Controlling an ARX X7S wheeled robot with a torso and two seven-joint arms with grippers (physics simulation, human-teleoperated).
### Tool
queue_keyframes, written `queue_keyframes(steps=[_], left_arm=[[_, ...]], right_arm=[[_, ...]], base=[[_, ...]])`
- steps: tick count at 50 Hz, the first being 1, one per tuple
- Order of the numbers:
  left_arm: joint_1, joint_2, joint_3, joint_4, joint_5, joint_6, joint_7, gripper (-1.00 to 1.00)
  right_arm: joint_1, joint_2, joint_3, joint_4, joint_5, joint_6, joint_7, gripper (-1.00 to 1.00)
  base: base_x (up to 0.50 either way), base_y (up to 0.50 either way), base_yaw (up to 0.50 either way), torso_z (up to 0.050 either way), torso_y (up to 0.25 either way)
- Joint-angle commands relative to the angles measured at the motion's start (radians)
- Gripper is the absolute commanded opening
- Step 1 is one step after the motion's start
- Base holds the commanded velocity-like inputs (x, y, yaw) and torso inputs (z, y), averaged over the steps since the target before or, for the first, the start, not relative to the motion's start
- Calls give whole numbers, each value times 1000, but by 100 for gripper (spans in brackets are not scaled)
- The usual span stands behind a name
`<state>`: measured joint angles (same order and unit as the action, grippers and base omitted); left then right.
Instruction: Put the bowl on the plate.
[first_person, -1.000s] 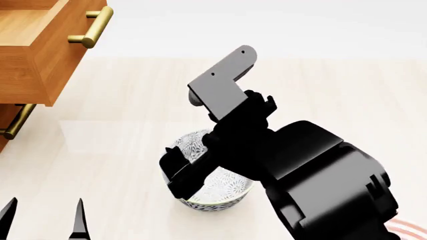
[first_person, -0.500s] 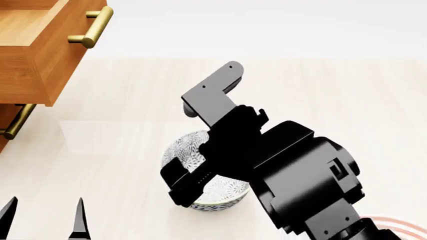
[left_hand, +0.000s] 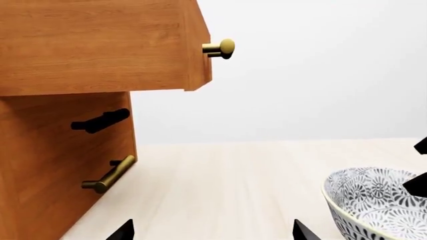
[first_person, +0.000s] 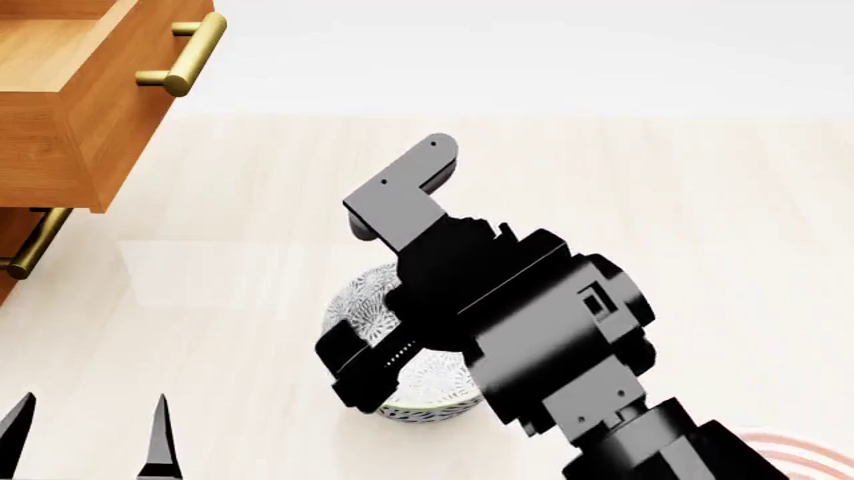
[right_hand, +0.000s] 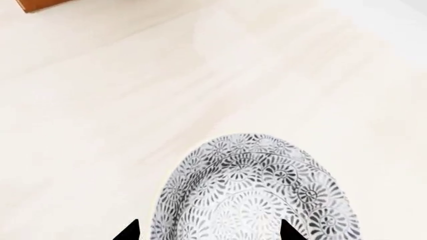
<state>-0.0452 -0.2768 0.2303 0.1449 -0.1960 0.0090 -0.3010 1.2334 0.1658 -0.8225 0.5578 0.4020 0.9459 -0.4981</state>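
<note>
- The pale wooden surface (first_person: 694, 200) filled most of the head view.
- A wooden drawer cabinet (first_person: 80, 90) sat upper left.
- The right claw (right_hand: 208, 234) hung over the bowl (first_person: 367, 305) at lower centre, tips apart, straddling it.
- The plate (first_person: 801, 450) peeked in lower right.
- The left claw (left_hand: 212, 231) stood apart, empty.

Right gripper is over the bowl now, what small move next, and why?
Probably ease the right gripper straight down until its open fingertips straddle the bowl's near rim, then close. The wrist view shows the tips apart above the bowl, gripping nothing yet. The plate waits at the head view's lower right.
</note>
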Motion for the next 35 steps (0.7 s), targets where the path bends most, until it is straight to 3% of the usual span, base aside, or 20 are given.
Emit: queue_keyframes(steps=[1,28,35], left_arm=[[-1,-2,5,0,-2,0,-4,100],[-1,-12,6,1,-17,3,-10,100],[-2,-13,8,-2,-18,5,-12,100]], right_arm=[[16,-51,-44,117,-26,-57,-29,100],[14,-157,-112,346,-37,-190,-73,100],[31,-165,-281,431,132,-266,-32,100]], base=[[0,0,0,0,0],[0,0,0,0,0],[0,0,0,0,0]])
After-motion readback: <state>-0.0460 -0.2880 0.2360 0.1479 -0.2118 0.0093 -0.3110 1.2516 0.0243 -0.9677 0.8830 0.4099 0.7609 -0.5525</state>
